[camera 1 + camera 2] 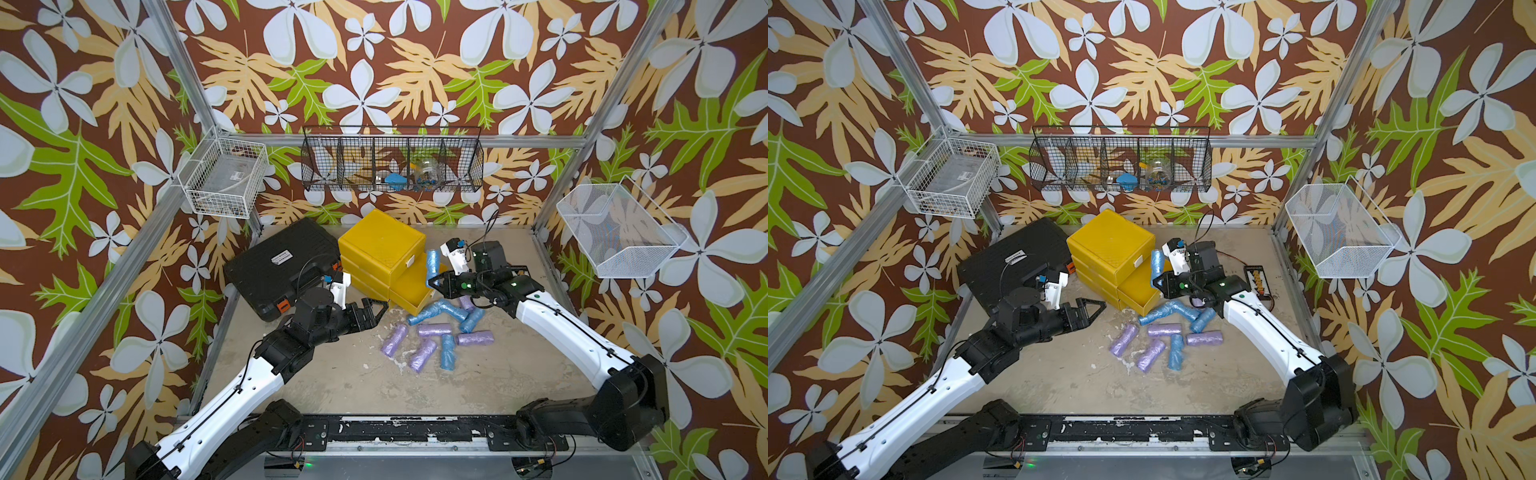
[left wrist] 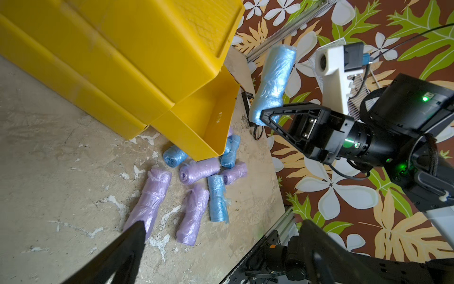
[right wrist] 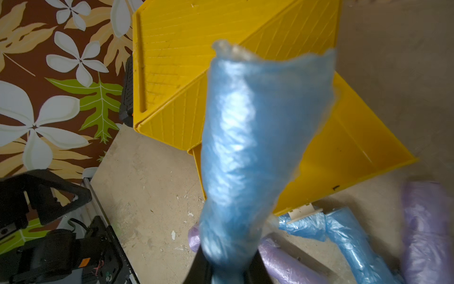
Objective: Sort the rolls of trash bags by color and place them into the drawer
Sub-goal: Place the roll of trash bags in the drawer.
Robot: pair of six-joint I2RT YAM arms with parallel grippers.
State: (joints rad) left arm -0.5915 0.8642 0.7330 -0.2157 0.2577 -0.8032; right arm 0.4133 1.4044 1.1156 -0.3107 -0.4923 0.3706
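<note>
Right gripper (image 1: 435, 283): pinched almost shut on the lower end of a blue roll (image 1: 432, 261), which stands upright at the 2 o'clock edge of the open drawer (image 1: 417, 305) in the yellow cabinet (image 1: 380, 243). You grip it by one end, so its long body rides clear above the drawer wall, probably so it can be lowered in lengthwise. Left gripper (image 1: 375, 306): at the drawer's 8 o'clock, jaws spread wide, nothing in them. It is likely parked there to leave you room. The other rolls (image 1: 436, 334), blue and lilac mixed, lie unsorted on the table (image 1: 332, 374) at the drawer's 5 o'clock, several touching. The visible part of the drawer floor looks bare.
</note>
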